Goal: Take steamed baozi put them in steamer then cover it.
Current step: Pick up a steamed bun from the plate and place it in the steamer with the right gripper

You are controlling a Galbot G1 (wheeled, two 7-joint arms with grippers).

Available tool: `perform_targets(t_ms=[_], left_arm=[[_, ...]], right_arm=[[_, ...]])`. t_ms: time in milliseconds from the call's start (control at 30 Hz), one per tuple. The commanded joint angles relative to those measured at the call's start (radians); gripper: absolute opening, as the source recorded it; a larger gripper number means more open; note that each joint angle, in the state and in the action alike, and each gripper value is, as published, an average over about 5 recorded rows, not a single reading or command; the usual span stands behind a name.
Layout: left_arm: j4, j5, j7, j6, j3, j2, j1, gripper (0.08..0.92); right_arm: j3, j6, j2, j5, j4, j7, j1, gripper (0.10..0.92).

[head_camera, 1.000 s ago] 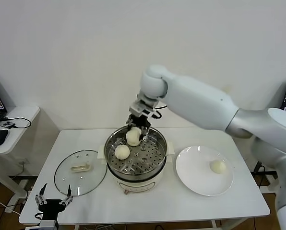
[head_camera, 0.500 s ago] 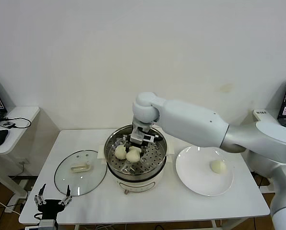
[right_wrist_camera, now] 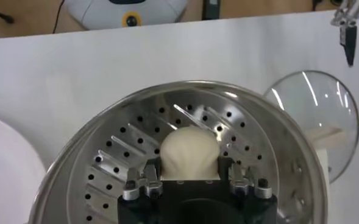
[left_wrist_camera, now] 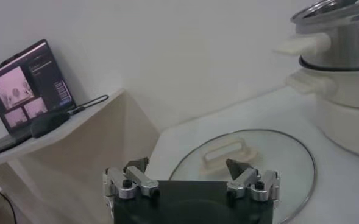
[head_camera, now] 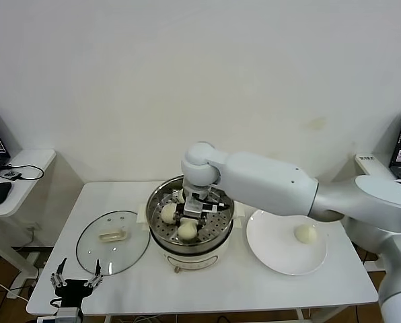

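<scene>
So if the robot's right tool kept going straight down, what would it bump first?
Probably the steamer's holed tray. The right tool points down into the steamer, shut on a baozi, so the bun would press the tray first.

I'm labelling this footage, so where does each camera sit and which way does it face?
Head view: high up, looking down at the white table; right arm reaches into the round steel steamer.
Left wrist view: low at the table edge, facing the round clear glass lid; left hand open.
Right wrist view: above the steamer, right hand gripping a cream-white bun.
All share the lid.
</scene>
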Motion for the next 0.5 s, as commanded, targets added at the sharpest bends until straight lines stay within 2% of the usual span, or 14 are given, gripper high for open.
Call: perform_targets(t_ms=[33,500], left_arm=[[0.000,-0.003,0.000,0.000,-0.003,0.000,-0.001,0.823],[-0.003,-0.007,-0.001,0.000,-0.003,-0.001,0.002,0.823]], right_arm=[[-0.010,0.011,-0.001,-0.008,0.029,0.002,-0.005,0.568],[-0.018,-0.003,-0.009,-0.012,0.066,0.000,0.003,0.569]])
